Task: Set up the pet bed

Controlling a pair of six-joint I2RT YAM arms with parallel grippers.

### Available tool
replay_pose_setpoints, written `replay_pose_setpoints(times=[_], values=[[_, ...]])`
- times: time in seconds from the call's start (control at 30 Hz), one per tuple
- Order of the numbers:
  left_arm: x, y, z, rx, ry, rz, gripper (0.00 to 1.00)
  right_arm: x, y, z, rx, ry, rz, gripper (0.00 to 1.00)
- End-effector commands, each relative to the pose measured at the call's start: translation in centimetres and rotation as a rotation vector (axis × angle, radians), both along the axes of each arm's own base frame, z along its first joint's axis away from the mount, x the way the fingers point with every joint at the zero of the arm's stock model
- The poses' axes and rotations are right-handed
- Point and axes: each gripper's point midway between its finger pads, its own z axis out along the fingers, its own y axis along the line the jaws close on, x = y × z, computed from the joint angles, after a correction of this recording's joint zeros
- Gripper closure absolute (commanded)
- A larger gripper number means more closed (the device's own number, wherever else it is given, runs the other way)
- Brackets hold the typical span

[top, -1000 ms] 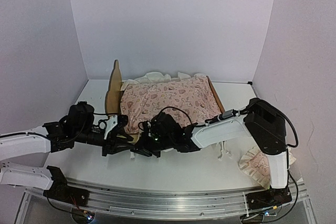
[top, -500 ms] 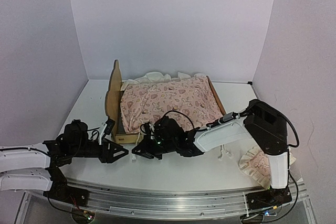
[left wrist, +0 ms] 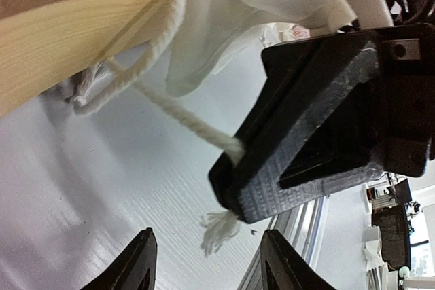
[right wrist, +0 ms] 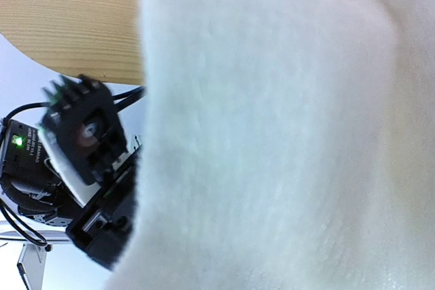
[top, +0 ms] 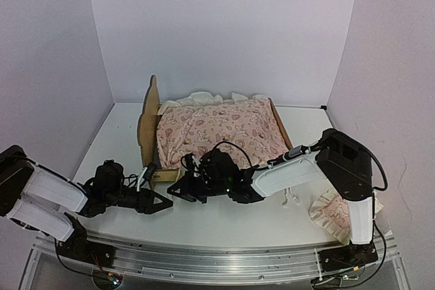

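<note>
Toward the back of the table [top: 122, 134]: pet bed [top: 145, 121], headboard at left, long side facing the arms. Topped with pink cover [top: 221, 130], white ruffle [top: 200, 97] spilling past the rails, so mostly dressed by the look of it.

At the bed's front-left corner: right gripper [top: 175, 191], pressed together on a cream cord [left wrist: 170, 110], frayed end poking out below the fingers. Looped round the wood rail [left wrist: 61, 39], hence probably a tie for fastening cover to frame. Pinched that way most likely to keep it taut.

Just left of that: left gripper [left wrist: 207, 263], spread and holding nothing, pointed at the cord. Likely parked there to take the loose end or help with a knot. Not touching bed or cord.

Nothing of the right fingers in the right wrist view, blocked by ruffle.

Beside the base of the right arm [top: 350, 168], well apart from the bed: pillow [top: 332, 214], probably saved for last.

Count: one bed, one cover, one pillow, one cord clearly gripped, two grippers. Possibly another tie dangling near the front-right corner, too small to tell.

Judged stage: tying down the cover, pillow not yet placed.
</note>
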Motion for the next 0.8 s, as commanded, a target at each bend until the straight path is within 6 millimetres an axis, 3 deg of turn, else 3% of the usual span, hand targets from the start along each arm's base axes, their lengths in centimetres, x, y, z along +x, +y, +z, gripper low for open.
replay_pose_setpoints(times=[0.0, 0.27, 0.37, 0.43, 0.47, 0.57, 0.6, 0.67, 0.77], values=[[0.3, -1.0, 2.8, -0.090, -0.107, -0.046, 0.46, 0.0, 1.3, 1.7, 0.062, -0.026, 0.021, 1.00], [0.4, -1.0, 3.3, -0.095, -0.136, -0.052, 0.58, -0.3, 1.3, 1.0, 0.056, -0.004, 0.034, 1.00], [0.6, -1.1, 3.4, -0.089, -0.139, -0.048, 0.74, -0.4, 1.4, 1.0, 0.058, -0.002, 0.040, 1.00], [0.8, -1.0, 3.3, -0.080, -0.139, -0.039, 0.96, -0.6, 1.3, 0.8, 0.055, 0.003, 0.045, 1.00], [0.9, -0.9, 3.2, -0.071, -0.135, -0.027, 0.99, -0.6, 1.3, 0.8, 0.055, 0.005, 0.047, 1.00], [1.5, -0.5, 3.1, -0.038, -0.123, 0.011, 1.00, -1.0, 1.3, 0.9, 0.052, -0.012, 0.080, 0.99], [1.9, -0.4, 3.0, -0.016, -0.121, 0.036, 1.00, -1.1, 1.1, 0.9, 0.039, -0.045, 0.099, 0.95], [2.7, 0.4, 2.7, 0.046, -0.111, 0.093, 1.00, -1.1, -0.5, 0.2, -0.053, -0.143, 0.117, 0.81], [3.0, 1.0, 3.2, 0.075, -0.132, 0.125, 1.00, -0.5, -3.6, -2.0, -0.247, -0.348, 0.162, 0.73]])
